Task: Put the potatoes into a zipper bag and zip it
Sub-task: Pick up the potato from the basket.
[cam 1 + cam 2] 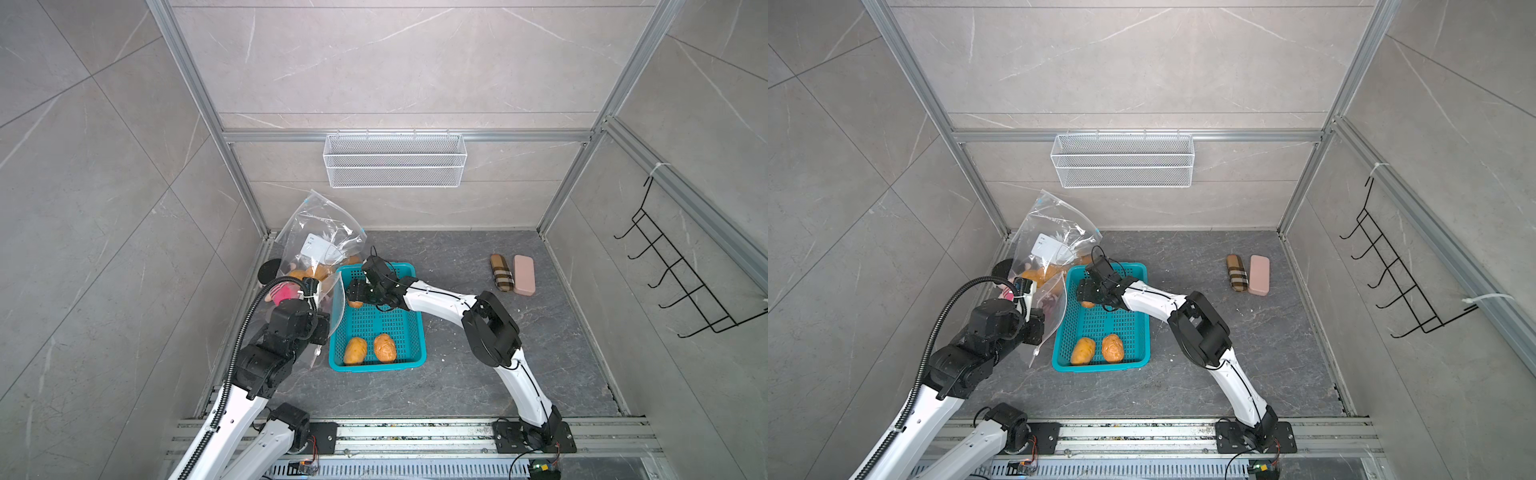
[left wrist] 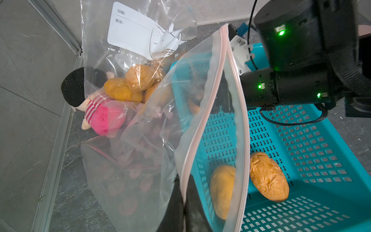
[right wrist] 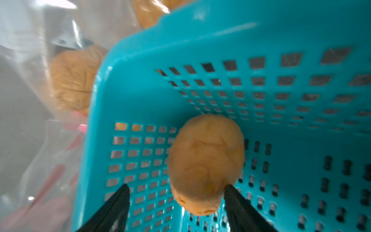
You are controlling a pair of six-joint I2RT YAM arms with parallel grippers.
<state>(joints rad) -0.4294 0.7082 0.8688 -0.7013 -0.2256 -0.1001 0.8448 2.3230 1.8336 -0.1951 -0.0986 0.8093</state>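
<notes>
Left claw point(image 2: 183, 192) pinched tight on the gaping rim of the zipper bag point(image 2: 200, 128), several potatoes point(image 2: 138, 80) already inside, while the right claw point(image 3: 176, 186) is spread astride one potato point(image 3: 206, 160) in the teal basket point(image 1: 376, 367), two more potatoes point(image 1: 355, 350) at its near end.

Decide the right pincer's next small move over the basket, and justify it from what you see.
Probably close the right pincer on the potato: its fingers stand open either side of it in the teal basket, while the left pincer holds the zipper bag open alongside.
</notes>
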